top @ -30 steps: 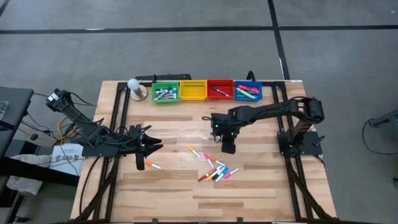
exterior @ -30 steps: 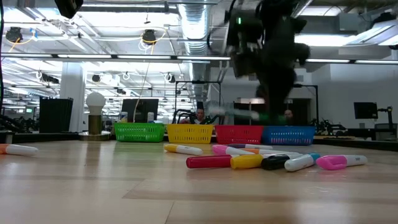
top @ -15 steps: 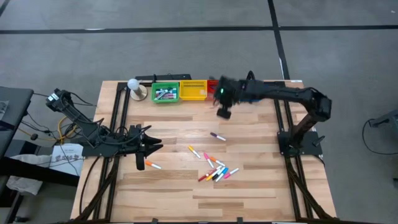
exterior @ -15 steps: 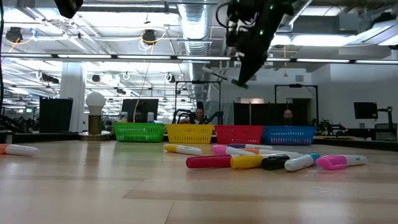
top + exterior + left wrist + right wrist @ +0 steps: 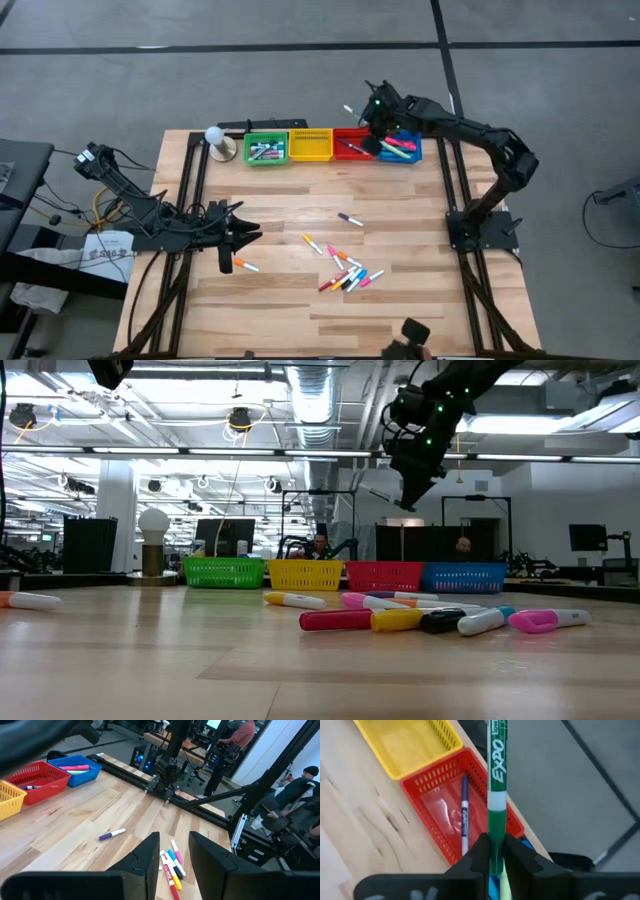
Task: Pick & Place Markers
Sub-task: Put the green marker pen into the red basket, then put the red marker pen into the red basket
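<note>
My right gripper (image 5: 372, 140) hangs high over the far edge, above the red bin (image 5: 352, 145) and the blue bin (image 5: 400, 148), shut on a green marker (image 5: 496, 780). A cluster of markers (image 5: 346, 276) in several colours lies on the table's near middle, and a purple one (image 5: 349, 218) lies alone farther back. An orange marker (image 5: 245, 266) lies beside my left gripper (image 5: 256, 235), which waits open and empty at the table's left, seen in its wrist view (image 5: 172, 852) pointing toward the cluster. My right gripper pinches the green marker's cap between its two fingers. The fingers slant down from the near right. The marker juts out past the fingertips toward the far edge, over the red bin, lifted clear of everything.
A green bin (image 5: 265, 150) and a yellow bin (image 5: 310, 145) stand left of the red one along the far edge; the green, red and blue bins hold markers. A white bulb on a stand (image 5: 216, 140) sits at the far left. Black rails (image 5: 452, 180) run along both sides.
My right gripper has swung from low over the table's middle up and toward the far edge, turning as it went, and now hangs over the red and blue bins with the green marker still in its fingers.
</note>
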You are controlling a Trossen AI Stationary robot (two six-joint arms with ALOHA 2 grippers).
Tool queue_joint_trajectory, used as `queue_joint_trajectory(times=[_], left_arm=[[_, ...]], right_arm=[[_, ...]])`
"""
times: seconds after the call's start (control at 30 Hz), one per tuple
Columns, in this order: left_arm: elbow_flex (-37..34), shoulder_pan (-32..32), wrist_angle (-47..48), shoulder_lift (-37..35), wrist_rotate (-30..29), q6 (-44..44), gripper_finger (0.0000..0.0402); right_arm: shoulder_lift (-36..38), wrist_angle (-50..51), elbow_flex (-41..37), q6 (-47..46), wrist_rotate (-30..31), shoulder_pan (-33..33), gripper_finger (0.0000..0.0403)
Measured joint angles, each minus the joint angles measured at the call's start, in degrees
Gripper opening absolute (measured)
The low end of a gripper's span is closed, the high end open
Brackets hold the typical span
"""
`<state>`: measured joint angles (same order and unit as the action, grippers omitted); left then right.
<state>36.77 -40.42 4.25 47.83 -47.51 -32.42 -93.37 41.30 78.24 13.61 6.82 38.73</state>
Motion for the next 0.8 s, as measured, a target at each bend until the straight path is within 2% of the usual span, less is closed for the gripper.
queue_joint_trajectory(times=[0.1, 0.33, 0.53, 0.8], left_arm=[[0.0, 0.0, 0.0, 0.0, 0.0, 0.0, 0.0104], [0.0, 0.0, -0.4, 1.3, 0.0, 0.0, 0.0104], [0.0, 0.0, -0.8, 4.1, 0.0, 0.0, 0.0104], [0.0, 0.0, -3.8, 7.7, 0.0, 0.0, 0.0104]], right_arm=[[-1.5, -1.1, -0.6, 0.0, -3.0, 1.0, 0.0032], [-8.9, -1.0, -0.6, 1.0, -2.7, 0.3, 0.0043], [-12.1, -1.2, -0.6, 3.4, -1.8, -0.3, 0.0041], [-12.6, -0.4, -0.5, 2.0, -0.8, -0.8, 0.0087]])
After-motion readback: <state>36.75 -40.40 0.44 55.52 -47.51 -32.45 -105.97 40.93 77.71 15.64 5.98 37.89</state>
